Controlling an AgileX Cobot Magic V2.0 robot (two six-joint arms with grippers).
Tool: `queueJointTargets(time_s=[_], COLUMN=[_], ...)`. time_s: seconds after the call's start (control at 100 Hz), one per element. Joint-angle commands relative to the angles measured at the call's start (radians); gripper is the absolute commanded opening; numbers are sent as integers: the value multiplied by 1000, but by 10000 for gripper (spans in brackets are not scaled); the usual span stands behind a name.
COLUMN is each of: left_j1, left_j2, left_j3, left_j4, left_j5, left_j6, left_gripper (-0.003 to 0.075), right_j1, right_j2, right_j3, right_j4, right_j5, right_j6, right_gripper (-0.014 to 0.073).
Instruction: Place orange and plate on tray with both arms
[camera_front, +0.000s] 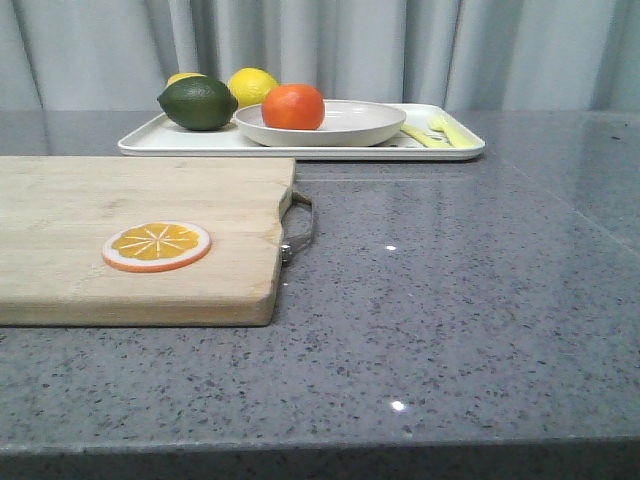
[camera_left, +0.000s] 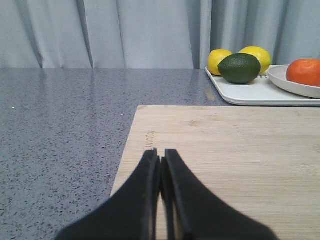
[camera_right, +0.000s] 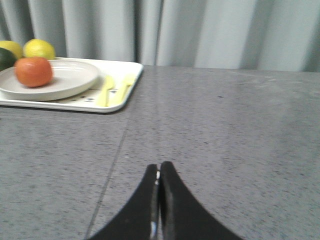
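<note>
The orange sits on the off-white plate, and the plate rests on the white tray at the back of the table. The orange also shows in the left wrist view and the right wrist view, on the plate on the tray. My left gripper is shut and empty, low over the wooden cutting board. My right gripper is shut and empty over the bare grey table, well short of the tray. Neither gripper shows in the front view.
A dark green lime and two yellow lemons lie on the tray's left part. Yellow cutlery lies on its right part. An orange slice lies on the cutting board, which has a metal handle. Grey curtains hang behind.
</note>
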Motion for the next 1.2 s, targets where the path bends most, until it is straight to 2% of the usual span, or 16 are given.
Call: queueJointTargets(time_s=[0.0,0.27,0.38,0.55,0.74,1.19], left_j1=[0,0,0,0,0,0], left_j2=[-31,-31,-31,-31,-31,-31], left_j3=[24,24,24,24,24,24], left_j4=[-2,-2,-2,-2,-2,-2], left_j5=[-76,-76,-76,-76,-76,-76], left_j6=[-10,-10,-10,-10,-10,-10], left_gripper=[-19,-19,-19,-19,-19,-19], right_j1=[-36,-61,-61,-63,-63,-63], right_j2=[-31,-178,-253,-250,-250,-250], right_j3=[24,185,186,187,187,187], right_j4=[-28,-34,-34,-41,-135,-135], right_j5=[-116,-236,-192,-197,-197,-197], right_j6=[7,45,45,53,154,154], right_gripper=[-69,-69,-69,-69,-69,-69])
